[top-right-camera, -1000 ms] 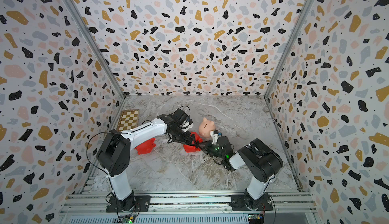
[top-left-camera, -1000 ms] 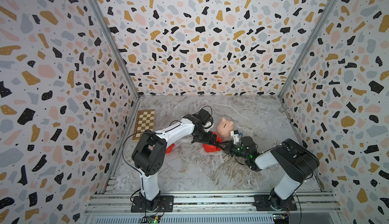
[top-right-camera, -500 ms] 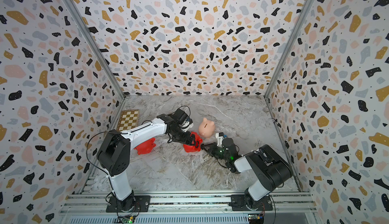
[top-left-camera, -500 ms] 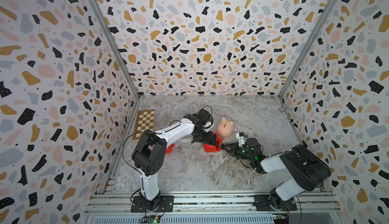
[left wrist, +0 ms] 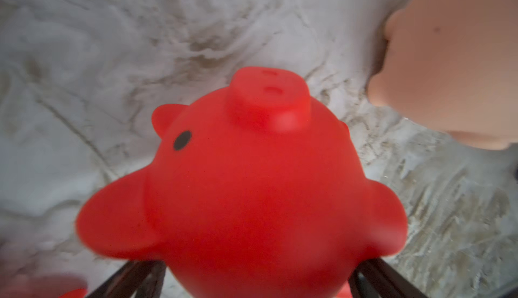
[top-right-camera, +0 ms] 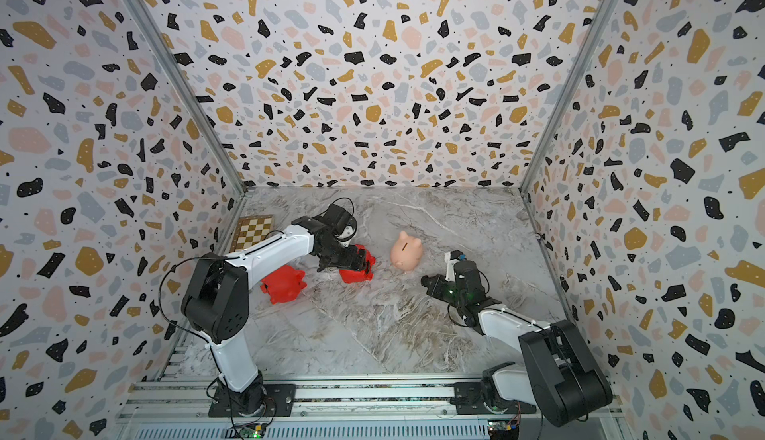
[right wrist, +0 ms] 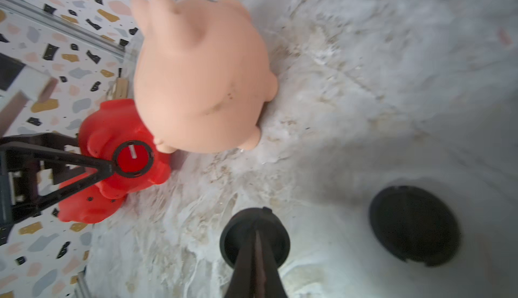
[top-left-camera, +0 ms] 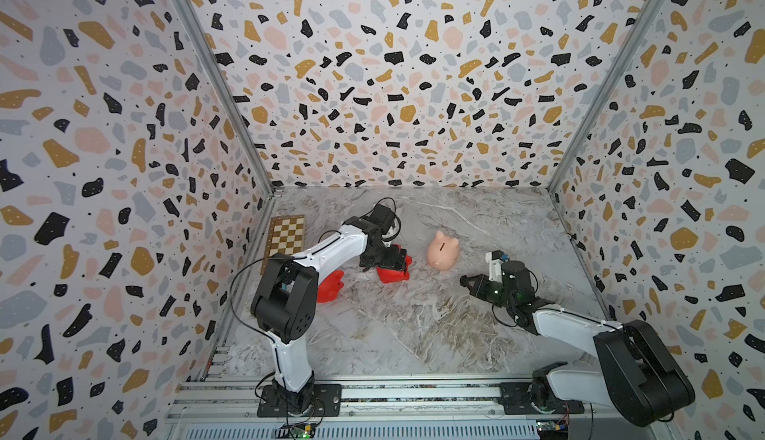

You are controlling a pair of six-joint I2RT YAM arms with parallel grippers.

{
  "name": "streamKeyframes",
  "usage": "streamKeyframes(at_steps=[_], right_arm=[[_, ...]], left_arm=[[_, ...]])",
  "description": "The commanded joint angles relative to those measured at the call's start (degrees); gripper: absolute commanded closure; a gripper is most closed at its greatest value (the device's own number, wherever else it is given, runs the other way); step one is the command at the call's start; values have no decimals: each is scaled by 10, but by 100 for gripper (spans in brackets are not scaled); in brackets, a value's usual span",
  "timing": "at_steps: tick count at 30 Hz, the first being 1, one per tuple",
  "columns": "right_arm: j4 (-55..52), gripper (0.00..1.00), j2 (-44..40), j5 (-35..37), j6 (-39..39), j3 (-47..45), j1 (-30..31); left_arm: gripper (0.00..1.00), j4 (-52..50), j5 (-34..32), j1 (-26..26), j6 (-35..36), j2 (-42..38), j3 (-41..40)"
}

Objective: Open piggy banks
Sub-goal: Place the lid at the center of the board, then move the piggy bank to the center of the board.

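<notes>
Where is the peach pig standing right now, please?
In both top views the peach pig stands upright, slot up, just right of the nearest red pig and a little farther back than the right pincer.

I can read no text, label, brand, number or sign in any of my views. The red piggy bank [left wrist: 252, 198] and the peach piggy bank [top-left-camera: 443, 250] carry no lettering that I can make out, and the chessboard [top-left-camera: 287, 235] shows only its squares. Any print on the arms' small parts is too small for me to tell.
</notes>
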Motion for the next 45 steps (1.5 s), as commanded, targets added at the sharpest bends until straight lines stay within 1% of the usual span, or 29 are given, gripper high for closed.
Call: streamKeyframes(at_steps=[1,4,8,12,15,17,20,22,24,29,33,35,37,38,42,45], right_arm=[[-87,100,-7,27,-81,38,-28],[-125,100,10,53,-112,68,-49],[-164,99,40,98,-135,102,-71],[-172,99,48,120,-138,105,-104],[-176,98,62,121,-142,106,-127],[-181,97,73,117,-144,114,-132],[-182,95,87,110,-146,121,-134],[-182,90,88,110,-146,122,-134],[-184,82,81,110,-145,125,-134],[-189,65,27,118,-136,139,-133],[-181,53,-2,88,-145,172,-131],[-167,38,3,64,-159,189,-126],[-145,29,17,29,-170,204,-117],[-137,27,24,15,-179,213,-110],[-99,24,70,8,-218,252,-65],[-57,20,111,-21,-226,279,-49]], left_arm=[[1,-30,-63,15,3,-7,12],[1,-28,-81,24,2,-23,16],[1,-22,-95,26,7,-52,21],[1,10,-116,27,-11,-104,-4],[1,32,-130,27,-21,-141,-26],[1,42,-124,29,-20,-158,-37],[1,49,-89,28,-20,-176,-52],[1,56,-71,29,-24,-190,-67],[1,65,-60,29,-28,-207,-86],[1,90,-11,28,-41,-255,-141],[1,132,39,29,-60,-301,-200],[1,144,45,28,-69,-318,-223],[1,164,62,29,-79,-335,-248],[1,170,68,29,-87,-342,-258],[1,212,104,28,-119,-367,-306],[1,231,116,28,-142,-382,-337]])
